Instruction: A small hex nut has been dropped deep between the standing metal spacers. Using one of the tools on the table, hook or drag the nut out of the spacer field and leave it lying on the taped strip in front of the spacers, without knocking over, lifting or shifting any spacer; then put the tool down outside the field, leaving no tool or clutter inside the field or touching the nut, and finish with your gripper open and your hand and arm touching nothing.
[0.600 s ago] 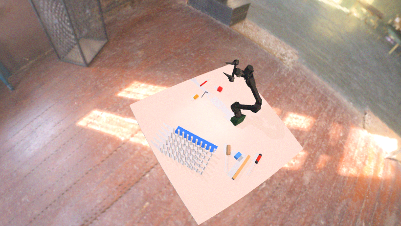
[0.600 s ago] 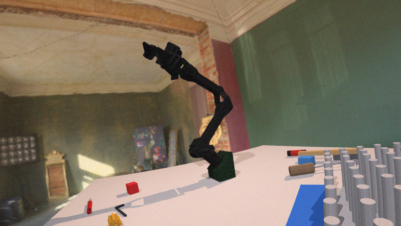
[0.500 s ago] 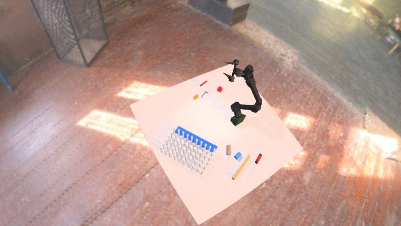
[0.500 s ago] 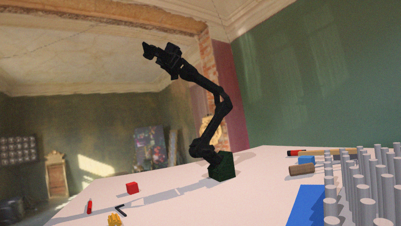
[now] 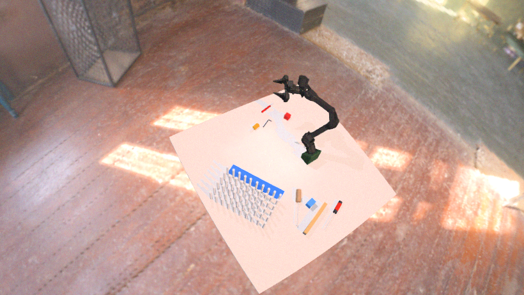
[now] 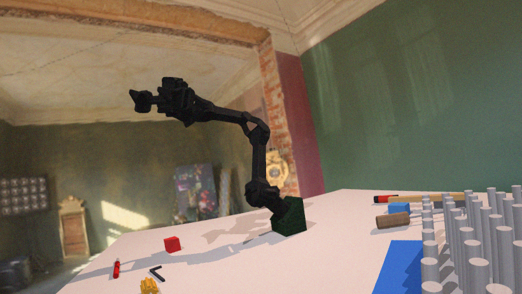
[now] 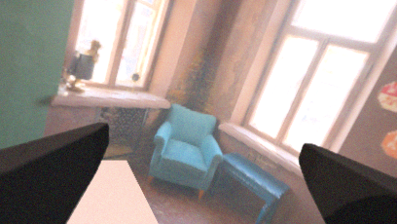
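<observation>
Our gripper [image 5: 277, 87] [image 6: 132, 95] [image 7: 206, 142] hangs empty and spread well apart from the metal spacers [image 5: 245, 194] [image 6: 478, 272]; swinging back too low, we could topple some.

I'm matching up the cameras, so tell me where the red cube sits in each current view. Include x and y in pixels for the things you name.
Top: the red cube [image 5: 287, 115] [image 6: 172, 244] is above centre, slightly right.
Exterior: lower left, left of the arm's green base.
Wrist: not in it.
Shared landmark: the green base [image 5: 310, 157] [image 6: 292, 219], in top and exterior only.
</observation>
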You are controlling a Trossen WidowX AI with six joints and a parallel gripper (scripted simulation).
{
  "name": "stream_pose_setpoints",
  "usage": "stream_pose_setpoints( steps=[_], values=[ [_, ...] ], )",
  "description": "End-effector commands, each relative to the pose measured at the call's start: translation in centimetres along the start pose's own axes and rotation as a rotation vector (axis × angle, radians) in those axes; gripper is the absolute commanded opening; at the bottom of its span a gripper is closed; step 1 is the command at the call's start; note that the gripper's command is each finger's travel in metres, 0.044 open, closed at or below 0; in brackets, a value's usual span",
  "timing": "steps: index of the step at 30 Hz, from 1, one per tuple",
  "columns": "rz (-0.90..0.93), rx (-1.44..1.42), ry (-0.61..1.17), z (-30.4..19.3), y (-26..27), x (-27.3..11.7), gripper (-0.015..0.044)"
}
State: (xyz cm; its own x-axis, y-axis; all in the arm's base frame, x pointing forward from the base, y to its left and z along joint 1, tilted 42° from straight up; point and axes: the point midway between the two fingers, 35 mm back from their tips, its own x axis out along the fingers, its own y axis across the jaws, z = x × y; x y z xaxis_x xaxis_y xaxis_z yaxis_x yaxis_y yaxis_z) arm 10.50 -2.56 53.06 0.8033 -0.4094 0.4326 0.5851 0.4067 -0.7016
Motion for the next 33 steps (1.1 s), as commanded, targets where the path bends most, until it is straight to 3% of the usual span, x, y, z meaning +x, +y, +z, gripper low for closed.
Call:
stream_pose_setpoints(
  steps=[1, 10, 18, 25, 33],
  values=[
    [0.082, 0.138, 0.034, -4.0, 0.8, 3.6, 0.0440],
    [0.274, 0.411, 0.132, -11.3, 7.4, 11.4, 0.0440],
    [0.449, 0.533, 0.269, -15.8, 17.9, 15.7, 0.0440],
    [0.626, 0.569, 0.410, -18.5, 29.4, 16.4, 0.0440],
    [0.817, 0.534, 0.559, -20.4, 41.8, 13.1, 0.0440]
  ],
)
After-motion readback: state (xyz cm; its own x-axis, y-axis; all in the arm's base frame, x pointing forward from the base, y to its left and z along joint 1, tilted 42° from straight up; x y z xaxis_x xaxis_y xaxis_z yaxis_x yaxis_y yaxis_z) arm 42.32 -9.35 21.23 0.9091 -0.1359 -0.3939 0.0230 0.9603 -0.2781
